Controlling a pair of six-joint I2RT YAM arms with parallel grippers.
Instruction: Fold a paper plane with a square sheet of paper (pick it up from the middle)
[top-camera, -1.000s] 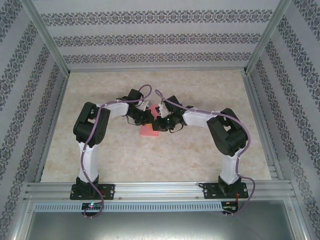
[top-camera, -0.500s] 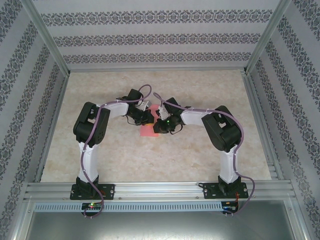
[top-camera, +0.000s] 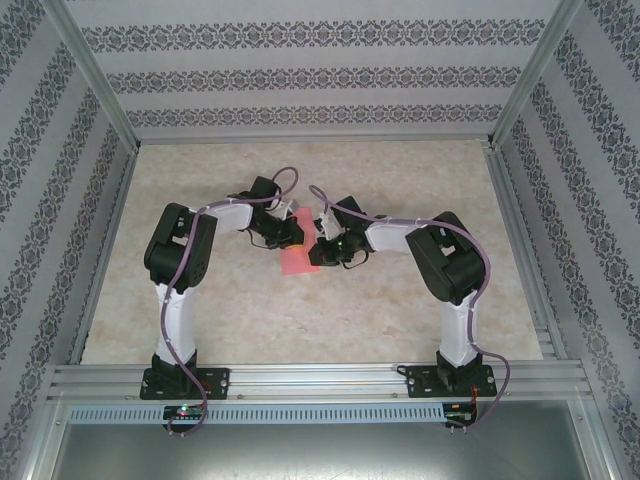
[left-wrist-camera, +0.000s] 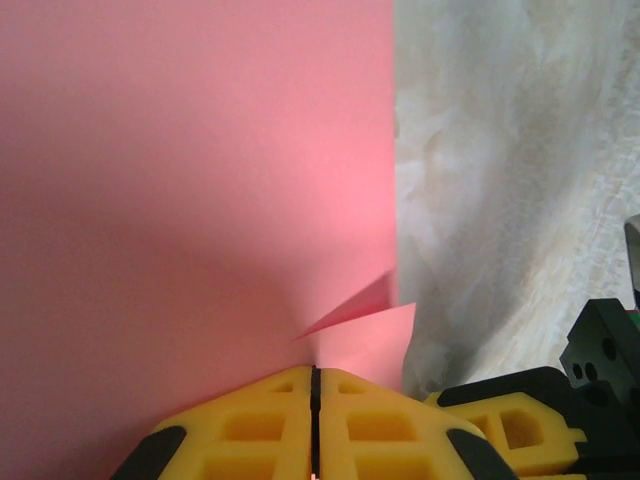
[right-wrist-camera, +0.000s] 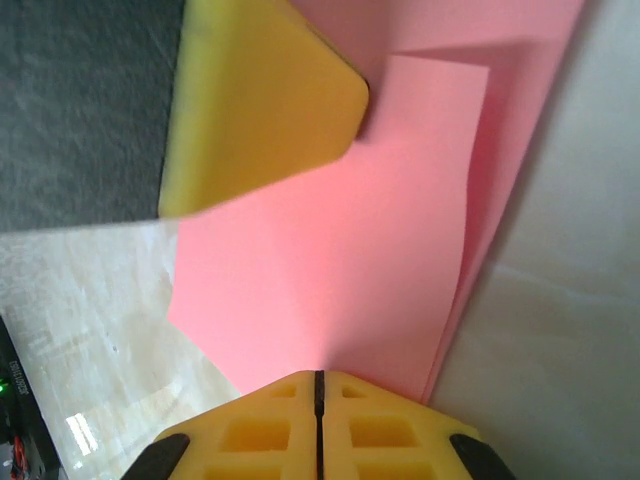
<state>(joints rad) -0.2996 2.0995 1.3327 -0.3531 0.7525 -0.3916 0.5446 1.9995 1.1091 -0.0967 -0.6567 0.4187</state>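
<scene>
Item: sheet of paper (top-camera: 296, 264), lying on the table under left end effector (left-wrist-camera: 313, 374) and right end effector (right-wrist-camera: 318, 380), both pinched shut on it, equally near.

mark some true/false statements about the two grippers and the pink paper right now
1. The left gripper is shut on the paper. True.
2. The right gripper is wide open. False: it is shut on the paper too.
3. The paper is one flat, unfolded layer. False: folded layers overlap in the right wrist view.
4. Both grippers meet near the middle of the table. True.
</scene>
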